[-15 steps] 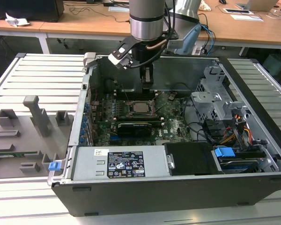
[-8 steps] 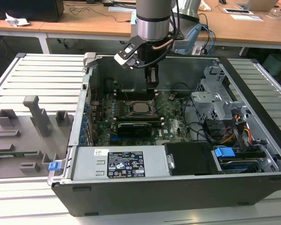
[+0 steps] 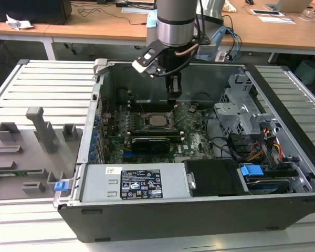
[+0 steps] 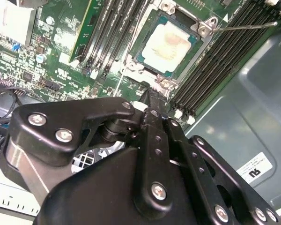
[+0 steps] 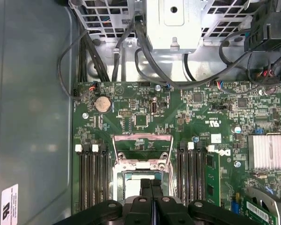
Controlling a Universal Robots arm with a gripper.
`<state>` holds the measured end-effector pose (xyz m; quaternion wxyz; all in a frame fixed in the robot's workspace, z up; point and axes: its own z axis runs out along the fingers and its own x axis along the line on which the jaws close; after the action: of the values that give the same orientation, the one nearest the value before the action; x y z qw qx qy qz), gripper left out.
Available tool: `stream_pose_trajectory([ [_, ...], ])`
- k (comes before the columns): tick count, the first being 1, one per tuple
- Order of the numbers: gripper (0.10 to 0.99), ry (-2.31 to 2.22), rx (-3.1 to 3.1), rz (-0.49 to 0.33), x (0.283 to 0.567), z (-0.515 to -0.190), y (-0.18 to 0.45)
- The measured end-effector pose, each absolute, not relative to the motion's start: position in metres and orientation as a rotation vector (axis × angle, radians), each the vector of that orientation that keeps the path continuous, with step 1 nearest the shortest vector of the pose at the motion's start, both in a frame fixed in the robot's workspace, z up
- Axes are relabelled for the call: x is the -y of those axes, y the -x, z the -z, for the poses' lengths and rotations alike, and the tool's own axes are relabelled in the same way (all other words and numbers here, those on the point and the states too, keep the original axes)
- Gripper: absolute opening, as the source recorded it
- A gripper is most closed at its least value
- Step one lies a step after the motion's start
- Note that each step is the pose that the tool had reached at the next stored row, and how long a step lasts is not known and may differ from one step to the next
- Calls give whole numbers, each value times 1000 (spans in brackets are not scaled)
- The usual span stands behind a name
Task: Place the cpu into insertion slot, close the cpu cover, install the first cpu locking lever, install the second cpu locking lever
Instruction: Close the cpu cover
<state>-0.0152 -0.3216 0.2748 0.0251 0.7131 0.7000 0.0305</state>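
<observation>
We see the gripper (image 5: 151,183) w/ fingers pinched shut on nothing, tip just beside the insertion slot (image 4: 143,58), prob. set to push rather than grasp, as the cpu (image 4: 171,44) sits inside with the cpu cover (image 4: 182,16) open, one locking lever (image 4: 243,26) sticking out loose.

Bright, even room light falls from above in the exterior view, leaving the pale table (image 3: 47,84) washed light grey and the open computer case (image 3: 147,223) shadowed inside. In the second wrist view, glare whitens the cpu (image 4: 171,44), and small highlights dot the screws of the black gripper (image 4: 147,97). Shadows are soft and diffuse in every view.
</observation>
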Motion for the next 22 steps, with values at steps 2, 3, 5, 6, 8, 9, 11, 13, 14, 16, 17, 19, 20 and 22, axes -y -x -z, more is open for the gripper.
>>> stream_pose_trajectory([
  [2, 106, -2205, -2165, -94, 322, -275, 14],
  [3, 106, -2205, -2164, -94, 322, -275, 14],
  [5, 106, -2205, -2165, -94, 322, -275, 13],
  [6, 106, -2205, -2164, -94, 322, -275, 9],
  [8, 106, -2206, -2165, -93, 322, -275, -3],
  [9, 106, -2206, -2165, -92, 322, -274, -8],
  [11, 106, -2206, -2165, -92, 321, -274, -14],
  [13, 106, -2206, -2166, -92, 321, -273, -18],
  [14, 106, -2205, -2167, -92, 321, -272, -22],
  [16, 106, -2203, -2168, -92, 321, -270, -25],
  [17, 106, -2203, -2169, -92, 321, -270, -27],
  [19, 106, -2203, -2170, -90, 321, -269, -31],
  [20, 106, -2203, -2170, -89, 320, -269, -33],
  [22, 106, -2200, -2174, -89, 320, -268, -35],
])
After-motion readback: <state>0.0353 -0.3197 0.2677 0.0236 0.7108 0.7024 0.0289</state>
